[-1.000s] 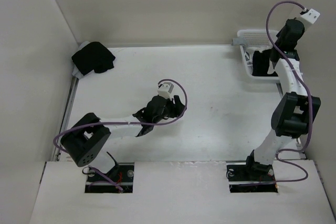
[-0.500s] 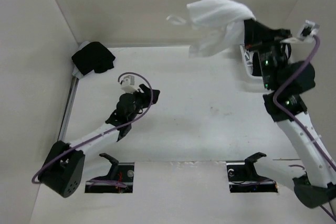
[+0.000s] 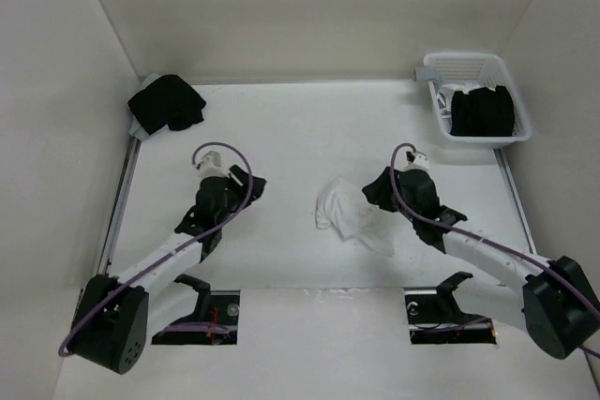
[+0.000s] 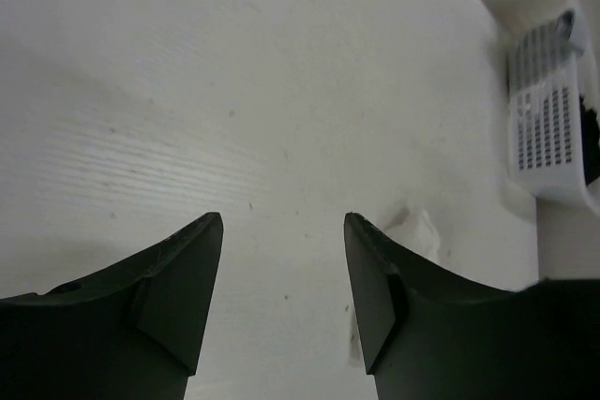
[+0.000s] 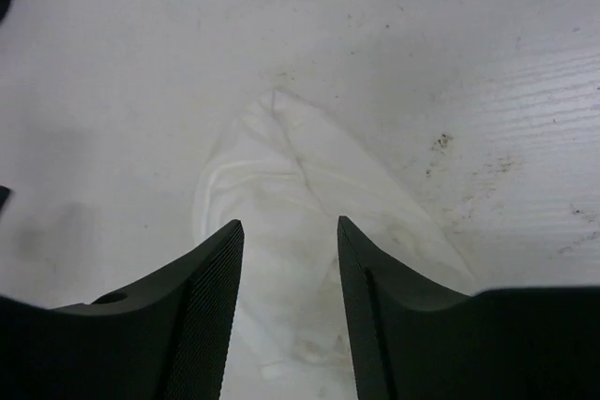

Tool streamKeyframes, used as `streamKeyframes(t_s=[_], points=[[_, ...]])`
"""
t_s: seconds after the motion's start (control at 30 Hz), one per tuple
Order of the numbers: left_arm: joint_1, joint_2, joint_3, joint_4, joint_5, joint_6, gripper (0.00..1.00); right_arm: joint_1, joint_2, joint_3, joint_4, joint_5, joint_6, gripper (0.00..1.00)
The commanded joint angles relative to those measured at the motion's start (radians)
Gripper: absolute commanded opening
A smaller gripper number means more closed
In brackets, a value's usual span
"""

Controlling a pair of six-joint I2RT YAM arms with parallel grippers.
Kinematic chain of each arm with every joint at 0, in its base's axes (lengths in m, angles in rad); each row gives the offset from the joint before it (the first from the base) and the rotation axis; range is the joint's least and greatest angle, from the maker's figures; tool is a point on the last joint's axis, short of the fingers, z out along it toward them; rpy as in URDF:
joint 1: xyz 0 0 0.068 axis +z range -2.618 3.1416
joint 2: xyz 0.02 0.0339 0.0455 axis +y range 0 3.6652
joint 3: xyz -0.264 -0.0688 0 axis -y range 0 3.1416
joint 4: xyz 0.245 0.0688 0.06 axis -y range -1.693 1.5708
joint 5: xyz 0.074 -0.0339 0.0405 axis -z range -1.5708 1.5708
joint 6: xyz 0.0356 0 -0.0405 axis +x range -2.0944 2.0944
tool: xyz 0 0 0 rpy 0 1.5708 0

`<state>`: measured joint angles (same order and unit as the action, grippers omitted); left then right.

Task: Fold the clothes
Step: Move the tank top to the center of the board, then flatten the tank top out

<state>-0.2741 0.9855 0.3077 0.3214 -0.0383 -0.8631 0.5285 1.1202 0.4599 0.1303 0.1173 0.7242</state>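
Both stretched low, left hand (image 4: 283, 222) and right hand (image 5: 286, 224) gape empty (right above camisole (image 5: 281, 170)).

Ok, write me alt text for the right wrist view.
A crumpled white garment lies in a heap on the scuffed white table. The right gripper hangs over it with its two dark fingers apart, holding nothing.
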Motion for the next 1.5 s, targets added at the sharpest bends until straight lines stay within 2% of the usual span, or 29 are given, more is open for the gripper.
streamKeyframes(t_s=[0.0,0.03,0.13,0.23,0.33,0.37,0.47,0.53,0.63,0.73,0.83,1.03,1.17,1.37,1.43,1.47], points=[[-0.196,0.077,0.053,0.016,0.008,0.064,0.52,0.012,-0.092,0.002,-0.021,0.045,0.026,0.48],[-0.308,0.135,0.095,0.016,-0.008,0.102,0.5,0.02,-0.114,-0.015,-0.067,0.077,0.038,0.37],[-0.491,0.255,0.175,0.016,-0.034,0.165,0.49,0.053,-0.158,-0.047,-0.159,0.16,0.093,0.19],[-0.636,0.349,0.24,0.005,-0.109,0.194,0.47,0.083,-0.166,-0.066,-0.228,0.2,0.138,0.19],[-0.714,0.367,0.258,0.007,-0.172,0.191,0.45,0.112,-0.152,-0.096,-0.241,0.205,0.179,0.31],[-0.728,0.372,0.261,0.008,-0.181,0.187,0.45,0.115,-0.148,-0.101,-0.233,0.202,0.187,0.33],[-0.742,0.409,0.266,0.01,-0.192,0.174,0.45,0.159,-0.132,-0.102,-0.222,0.176,0.202,0.43],[-0.741,0.426,0.266,0.021,-0.193,0.162,0.47,0.182,-0.141,-0.113,-0.227,0.18,0.227,0.46],[-0.742,0.476,0.29,0.054,-0.184,0.17,0.47,0.19,-0.154,-0.136,-0.224,0.188,0.274,0.44],[-0.742,0.538,0.333,0.051,-0.169,0.173,0.47,0.186,-0.145,-0.121,-0.231,0.211,0.278,0.38],[-0.739,0.568,0.355,0.048,-0.179,0.171,0.47,0.167,-0.102,-0.089,-0.259,0.231,0.276,0.37],[-0.719,0.506,0.306,0.034,-0.288,0.165,0.44,0.17,-0.002,-0.035,-0.275,0.245,0.276,0.38],[-0.715,0.484,0.263,0.027,-0.347,0.17,0.44,0.176,-0.02,-0.033,-0.227,0.278,0.277,0.12],[-0.684,0.573,0.301,-0.004,-0.334,0.196,0.45,0.184,-0.12,0.016,-0.244,0.332,0.218,0.03],[-0.682,0.611,0.329,0.004,-0.324,0.208,0.41,0.196,-0.175,0.042,-0.238,0.347,0.179,0.02],[-0.682,0.623,0.341,0.01,-0.321,0.211,0.36,0.202,-0.201,0.06,-0.238,0.355,0.158,0.02]])
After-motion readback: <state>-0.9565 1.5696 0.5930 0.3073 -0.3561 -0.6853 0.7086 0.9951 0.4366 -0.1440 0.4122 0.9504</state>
